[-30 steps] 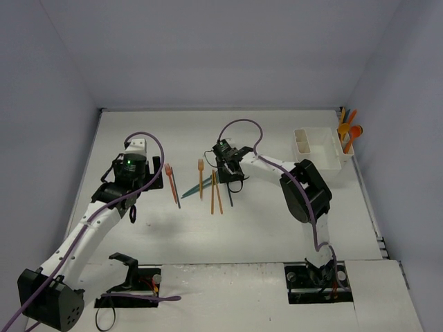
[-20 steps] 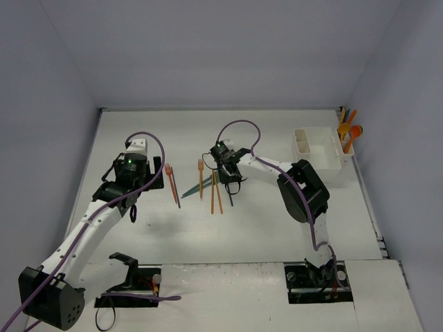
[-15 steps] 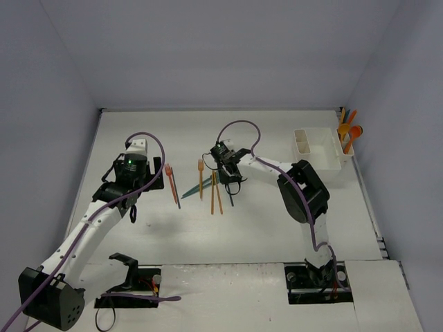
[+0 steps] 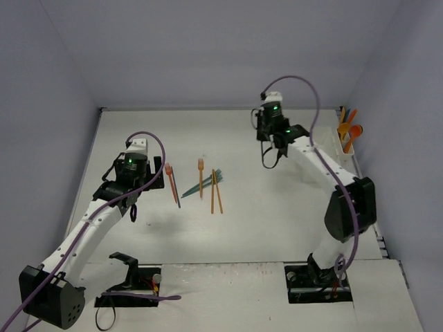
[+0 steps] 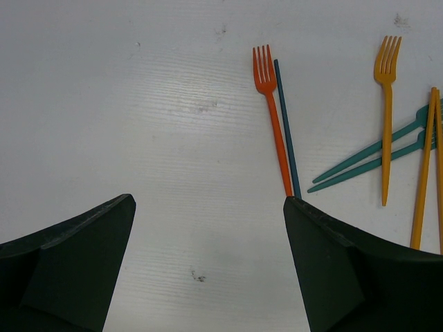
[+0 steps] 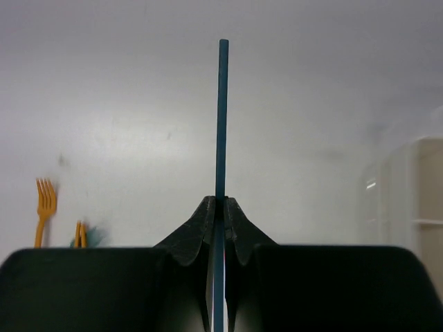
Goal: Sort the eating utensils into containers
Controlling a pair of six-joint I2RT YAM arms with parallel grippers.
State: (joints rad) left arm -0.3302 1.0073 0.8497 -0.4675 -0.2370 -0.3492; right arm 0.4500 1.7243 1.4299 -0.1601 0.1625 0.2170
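Left wrist: the left gripper is spread wide and empty above the table. A red-orange fork and a dark teal chopstick lie side by side, their near ends at the right finger's tip. An orange fork lies farther right.

Right wrist: the right gripper is clamped on a teal chopstick; it points straight ahead. The holder is a blur at right.

Top view: the left arm bends over the table's left half and the right arm stretches far. The holder stands at the far right edge with orange utensils in it, their kinds too small to tell.
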